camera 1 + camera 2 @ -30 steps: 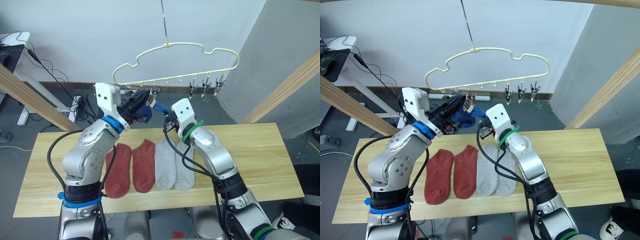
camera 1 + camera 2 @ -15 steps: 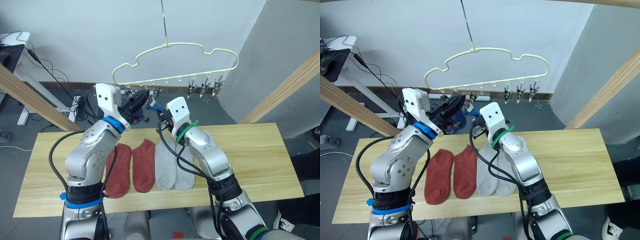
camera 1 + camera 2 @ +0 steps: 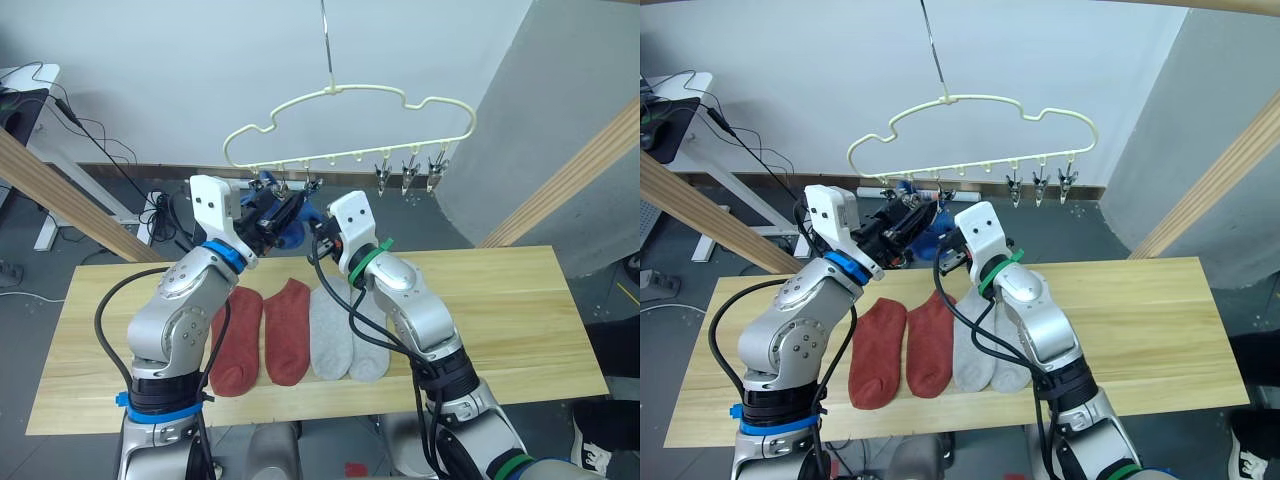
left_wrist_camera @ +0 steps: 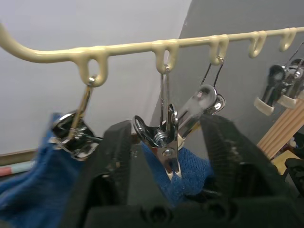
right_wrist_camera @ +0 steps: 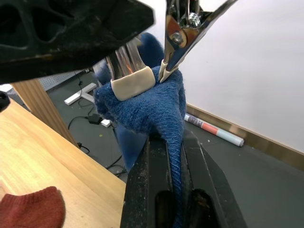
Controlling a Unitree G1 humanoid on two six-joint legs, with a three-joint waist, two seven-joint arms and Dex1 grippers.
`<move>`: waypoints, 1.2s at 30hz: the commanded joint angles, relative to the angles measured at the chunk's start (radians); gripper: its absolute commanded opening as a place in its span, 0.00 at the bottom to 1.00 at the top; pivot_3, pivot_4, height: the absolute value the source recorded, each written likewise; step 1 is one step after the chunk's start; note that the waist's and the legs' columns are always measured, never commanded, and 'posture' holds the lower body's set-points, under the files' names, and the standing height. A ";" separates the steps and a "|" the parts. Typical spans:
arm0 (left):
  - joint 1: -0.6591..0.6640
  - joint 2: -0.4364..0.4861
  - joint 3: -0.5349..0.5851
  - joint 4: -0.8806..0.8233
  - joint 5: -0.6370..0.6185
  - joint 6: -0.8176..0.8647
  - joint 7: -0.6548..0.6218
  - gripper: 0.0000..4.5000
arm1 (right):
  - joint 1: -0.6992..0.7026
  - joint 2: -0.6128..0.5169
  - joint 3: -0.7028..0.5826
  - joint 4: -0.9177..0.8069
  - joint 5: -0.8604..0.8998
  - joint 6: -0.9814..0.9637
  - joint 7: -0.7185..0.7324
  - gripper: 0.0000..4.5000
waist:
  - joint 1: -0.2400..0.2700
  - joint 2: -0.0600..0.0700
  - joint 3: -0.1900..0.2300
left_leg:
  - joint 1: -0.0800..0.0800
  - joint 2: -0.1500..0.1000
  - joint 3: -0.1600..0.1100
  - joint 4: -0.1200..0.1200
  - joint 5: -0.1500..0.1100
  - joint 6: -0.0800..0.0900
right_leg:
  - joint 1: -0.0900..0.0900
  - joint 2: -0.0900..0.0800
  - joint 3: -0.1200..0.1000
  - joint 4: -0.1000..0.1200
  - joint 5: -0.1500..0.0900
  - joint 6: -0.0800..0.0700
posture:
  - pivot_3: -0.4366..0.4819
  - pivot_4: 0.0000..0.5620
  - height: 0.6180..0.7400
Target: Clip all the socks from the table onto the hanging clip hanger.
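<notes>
Both hands are up under the clip hanger (image 3: 350, 125), which hangs with its row of clips running side to side. The left hand (image 4: 164, 156) is opening its fingers (image 4: 116, 156) off the handles of one metal clip (image 4: 166, 142), so the clip's mouth is closing, pointing down. The right hand (image 5: 173, 156) is pinched tight on a blue sock (image 5: 152, 102), holding its bunched end up between that clip's pads. A second blue sock (image 4: 28, 166) already hangs from the next clip over. Down on the worktop (image 3: 500, 310) there are two rust-red socks (image 3: 265, 335) and two grey socks (image 3: 345, 335) lying flat, side by side, long axes front to back, toes toward the robot.
</notes>
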 commanded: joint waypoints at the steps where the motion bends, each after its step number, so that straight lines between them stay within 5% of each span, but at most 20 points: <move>1: 0.017 0.013 -0.001 -0.047 0.015 -0.032 -0.012 0.60 | -0.015 0.018 0.016 -0.039 0.022 -0.019 0.015 0.00 | 0.000 0.000 0.000 | 0.000 0.000 0.000 0.000 0.000 0.000 | 0.000 0.000 0.000 0.000 0.000 0.000 | 0.28 0.59 1.00; 3: 0.022 0.016 0.000 -0.046 0.024 -0.041 -0.011 0.60 | -0.014 0.017 0.024 -0.041 0.025 -0.018 0.027 0.00 | 0.000 0.000 0.000 | 0.000 0.000 0.000 0.000 0.000 0.000 | 0.000 0.000 0.000 0.000 0.000 0.000 | 0.28 0.59 1.00; 7: 0.031 0.019 -0.005 -0.051 0.036 -0.054 -0.009 0.61 | -0.005 0.013 0.027 -0.048 0.026 -0.010 0.034 0.21 | 0.000 0.000 0.000 | 0.000 0.000 0.000 0.000 0.000 0.000 | 0.000 0.000 0.000 0.000 0.000 0.000 | 0.28 0.59 1.00; 12: 0.054 0.039 -0.013 -0.069 0.069 -0.096 -0.032 0.61 | -0.009 -0.033 0.056 -0.048 -0.012 -0.006 0.051 0.59 | 0.000 0.000 0.000 | 0.000 0.000 0.000 0.000 0.000 0.000 | 0.000 0.000 0.000 0.000 0.000 0.000 | 0.28 0.59 1.00; 23: 0.131 0.100 -0.077 -0.087 0.203 -0.290 -0.137 0.61 | 0.042 -0.245 0.068 -0.229 -0.028 0.004 0.165 0.59 | 0.002 0.000 0.000 | -0.001 0.000 0.000 0.000 0.000 0.000 | 0.000 0.000 0.000 -0.001 0.000 0.000 | 0.28 0.58 1.00; 36: 0.128 -0.052 -0.177 0.041 0.389 -0.505 -0.046 0.61 | 0.170 -0.532 -0.203 -0.609 0.264 0.199 0.355 0.59 | -0.006 0.000 0.000 | 0.000 -0.001 0.001 0.000 0.000 0.000 | 0.001 0.000 0.001 -0.001 0.000 0.000 | 0.21 0.57 1.00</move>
